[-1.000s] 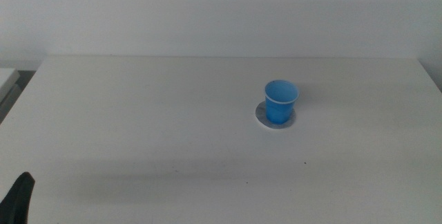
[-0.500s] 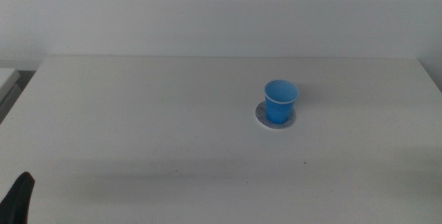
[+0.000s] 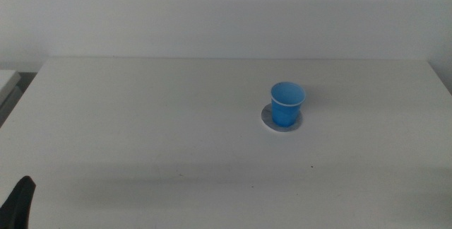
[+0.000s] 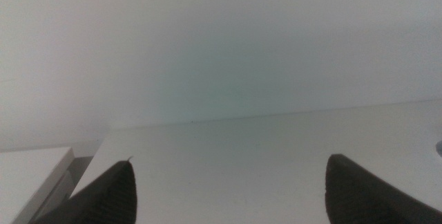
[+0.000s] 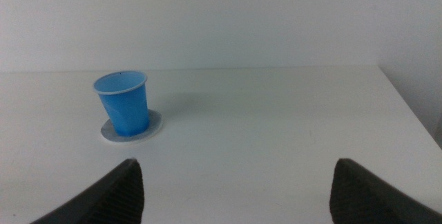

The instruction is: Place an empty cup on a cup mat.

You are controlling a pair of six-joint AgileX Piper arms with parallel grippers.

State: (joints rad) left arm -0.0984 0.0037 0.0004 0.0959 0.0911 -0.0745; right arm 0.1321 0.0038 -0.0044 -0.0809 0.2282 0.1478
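Note:
The small blue cup (image 3: pixel 287 104) stands upright on the round grey cup mat (image 3: pixel 266 118), right of the table's middle. It also shows in the right wrist view (image 5: pixel 123 104), standing on the mat (image 5: pixel 155 123). My right gripper (image 5: pixel 235 182) is open and empty, well back from the cup, and does not show in the middle view. My left gripper (image 4: pixel 228 182) is open and empty; only a dark tip of it (image 3: pixel 20 202) shows at the bottom left corner of the middle view, far from the cup.
The white table (image 3: pixel 141 116) ends at a back edge against a pale wall. A light-coloured surface (image 3: pixel 7 80) sits beyond the table's left edge, also in the left wrist view (image 4: pixel 31 175).

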